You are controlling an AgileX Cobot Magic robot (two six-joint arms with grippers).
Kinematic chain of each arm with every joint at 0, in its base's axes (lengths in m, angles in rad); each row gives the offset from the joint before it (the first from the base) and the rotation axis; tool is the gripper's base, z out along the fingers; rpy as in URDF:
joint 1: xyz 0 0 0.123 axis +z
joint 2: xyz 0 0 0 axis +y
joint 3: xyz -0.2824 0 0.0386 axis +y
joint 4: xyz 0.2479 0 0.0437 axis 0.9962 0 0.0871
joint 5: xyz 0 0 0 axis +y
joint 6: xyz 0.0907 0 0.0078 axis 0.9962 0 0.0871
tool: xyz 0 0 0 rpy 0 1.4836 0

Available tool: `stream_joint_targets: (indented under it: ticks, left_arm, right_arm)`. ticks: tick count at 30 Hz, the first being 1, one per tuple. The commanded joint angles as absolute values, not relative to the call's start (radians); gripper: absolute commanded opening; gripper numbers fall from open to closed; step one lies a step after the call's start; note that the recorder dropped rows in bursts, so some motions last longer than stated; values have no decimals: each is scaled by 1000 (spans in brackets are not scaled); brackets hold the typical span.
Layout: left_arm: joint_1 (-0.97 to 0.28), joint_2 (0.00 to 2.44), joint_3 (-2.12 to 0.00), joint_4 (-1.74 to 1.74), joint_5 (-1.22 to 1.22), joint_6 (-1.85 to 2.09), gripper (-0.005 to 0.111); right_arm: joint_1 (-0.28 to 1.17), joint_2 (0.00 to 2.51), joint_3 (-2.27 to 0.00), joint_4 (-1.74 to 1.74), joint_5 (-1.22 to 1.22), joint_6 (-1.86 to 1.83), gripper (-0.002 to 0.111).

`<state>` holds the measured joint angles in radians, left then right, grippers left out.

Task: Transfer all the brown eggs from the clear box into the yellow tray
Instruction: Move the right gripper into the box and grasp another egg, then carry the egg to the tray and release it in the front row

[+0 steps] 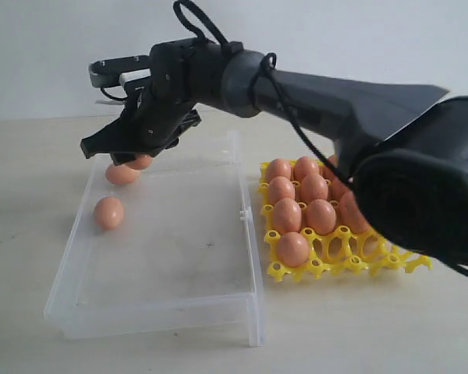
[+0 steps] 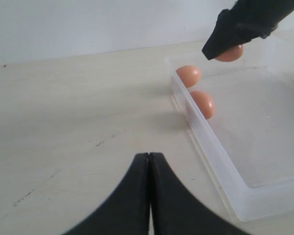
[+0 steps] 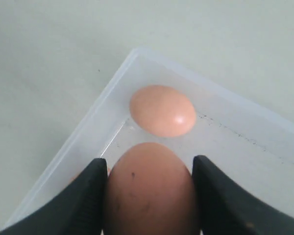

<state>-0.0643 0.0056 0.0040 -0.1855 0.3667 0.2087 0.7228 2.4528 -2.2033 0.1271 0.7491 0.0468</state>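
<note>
Brown egg (image 3: 147, 200), in a corner of the clear box (image 1: 248, 257), is gripped between the half-spread jaws of the right pincer (image 3: 150, 169); pick-up is judged in hand, and a gentle lift towards the yellow tray (image 1: 339, 232) is called for.

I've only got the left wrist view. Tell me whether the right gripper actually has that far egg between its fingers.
Observer: Yes. In the right wrist view the far egg sits between the fingers of the right gripper, both against its sides.
Operator: Give me the tray; I can't see it.
Observer: The yellow tray lies beside the clear box, on its clasp side, with many brown eggs in it; the arm hides part.
Operator: Name a free cup.
Observer: The near row has empty cups next to its single egg.
</note>
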Motion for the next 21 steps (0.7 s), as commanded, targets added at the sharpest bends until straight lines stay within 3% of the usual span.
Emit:
stream_joint_targets:
  ticks: [1, 11, 21]
  left_arm:
    - [-69, 0, 0, -188, 357, 209, 0]
    - [-69, 0, 0, -188, 357, 209, 0]
    - [-69, 0, 0, -188, 357, 209, 0]
  right_arm:
    - [733, 2281, -1964, 84, 582, 34, 0]
    - [721, 1769, -1197, 68, 91, 26, 0]
    - [573, 1520, -817, 88, 131, 56, 0]
